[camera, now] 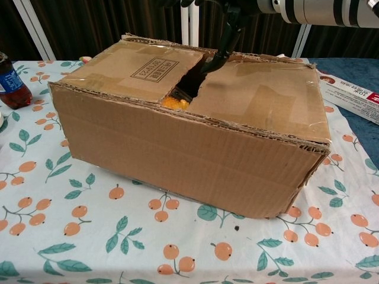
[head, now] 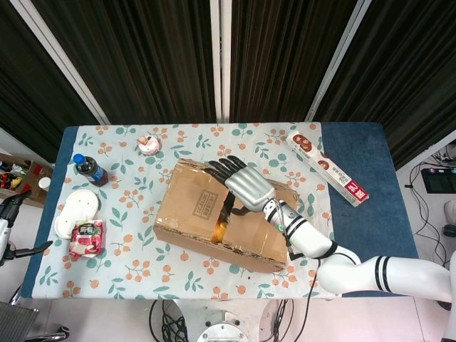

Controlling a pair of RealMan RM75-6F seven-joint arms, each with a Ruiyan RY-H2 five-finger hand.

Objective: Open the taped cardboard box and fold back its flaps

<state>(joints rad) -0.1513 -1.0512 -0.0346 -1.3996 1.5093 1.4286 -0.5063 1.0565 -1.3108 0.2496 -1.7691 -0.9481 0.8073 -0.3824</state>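
Observation:
The cardboard box (head: 214,228) lies mid-table, its two top flaps flat with a jagged gap between them. Something orange (camera: 174,102) shows through the gap. My right hand (head: 244,184) hovers over the box's far middle, fingers spread and holding nothing. In the chest view its thumb (camera: 220,47) points down and touches the right flap's edge at the gap. The box (camera: 189,136) fills that view. My left hand (head: 13,228) is at the left frame edge, off the table, fingers apart and empty.
A blue-capped bottle (head: 89,169), a white plate (head: 75,212) and a red snack packet (head: 86,237) sit at the table's left. A small cup (head: 148,144) stands at the back. A long red-and-white carton (head: 328,169) lies at the back right.

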